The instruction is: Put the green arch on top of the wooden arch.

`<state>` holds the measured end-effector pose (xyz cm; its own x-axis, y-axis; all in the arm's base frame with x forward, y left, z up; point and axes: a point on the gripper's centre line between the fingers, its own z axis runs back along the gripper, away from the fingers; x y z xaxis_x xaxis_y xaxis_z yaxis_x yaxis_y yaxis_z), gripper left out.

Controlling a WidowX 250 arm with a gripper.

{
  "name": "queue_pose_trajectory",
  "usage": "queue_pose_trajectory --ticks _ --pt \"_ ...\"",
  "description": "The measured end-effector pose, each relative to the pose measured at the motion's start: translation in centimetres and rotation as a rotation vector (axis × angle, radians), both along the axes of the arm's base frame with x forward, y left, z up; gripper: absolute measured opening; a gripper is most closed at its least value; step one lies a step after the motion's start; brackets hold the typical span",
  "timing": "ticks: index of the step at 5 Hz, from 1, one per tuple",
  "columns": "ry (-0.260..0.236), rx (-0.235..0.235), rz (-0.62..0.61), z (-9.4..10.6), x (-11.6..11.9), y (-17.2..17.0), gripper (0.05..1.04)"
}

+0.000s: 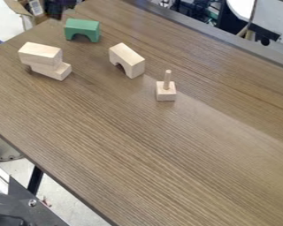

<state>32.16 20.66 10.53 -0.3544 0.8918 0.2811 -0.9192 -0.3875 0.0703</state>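
Green arch [82, 29] located at far left of tabletop [189, 146], upright, apart from the wooden arch [128, 58], which stands nearer and to its right. Two stacked wooden blocks [41, 54] noted at left; pegged block [166, 91] right of the wooden arch. Gripper state cannot be determined.

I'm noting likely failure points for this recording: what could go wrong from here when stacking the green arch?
The wooden arch is turned at a different angle from the green arch, so without rotation the green arch could land crosswise and tip. The pegged block stands close to the wooden arch and might get bumped. The upper block, offset on the lower block, could be knocked off.
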Motion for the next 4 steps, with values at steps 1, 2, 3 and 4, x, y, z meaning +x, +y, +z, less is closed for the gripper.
queue_pose_trajectory --ticks 1,2,3,4 --pt "0.010 -0.006 -0.020 -1.4 1.3 0.2 0.999" --pt "-0.035 -0.022 0.095 -1.9 2.7 0.2 0.999" --pt "-0.066 -0.049 0.247 -2.3 3.8 0.6 0.999" --pt "-0.077 -0.062 0.332 -2.5 4.6 0.8 0.999"
